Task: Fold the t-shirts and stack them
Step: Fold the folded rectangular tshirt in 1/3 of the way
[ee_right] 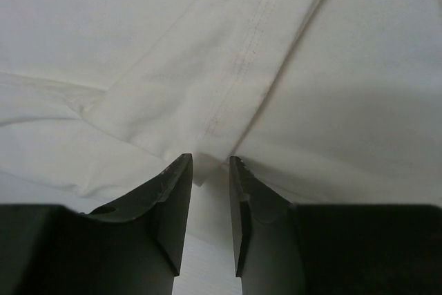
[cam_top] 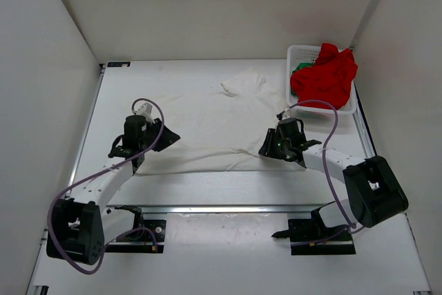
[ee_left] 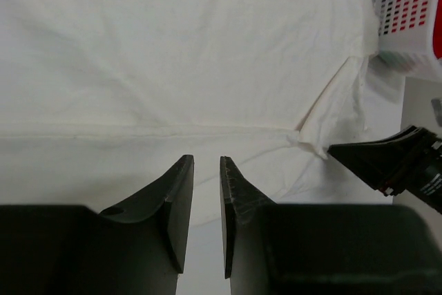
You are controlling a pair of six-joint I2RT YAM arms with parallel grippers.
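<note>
Overhead, the cream-white t-shirt [cam_top: 207, 126] lies spread across the middle of the table [cam_top: 221, 253], mostly flat. Its far edge is rumpled into a small heap near the basket [cam_top: 298, 49]. The basket is white mesh and sits at the far right corner. The red t-shirt [cam_top: 324, 77] is piled in it and spills over the rim, and a scrap of the green t-shirt [cam_top: 300, 69] shows at its left side. An arm is stationed at each end of the cream shirt's near edge, the left arm at the left end and the right arm at the right end, the right gripper low over the cloth and the left raised higher above it. In its own wrist view, the left gripper [ee_left: 206, 164] has its jaws a narrow way apart, not pressed together. White cloth fills the view ahead, with a hem line running across just beyond the tips. Cloth shows in the gap, but nothing is visibly clamped. The right arm's dark fingers and the basket's mesh wall show at the right of that view. The right gripper [ee_right: 210, 160] likewise has its jaws parted by a small gap. A folded, stitched edge of the cream shirt runs down to the tips and a tuck of it sits right at the mouth. I cannot tell whether the fingers touch it, and they have not closed on it.
</note>
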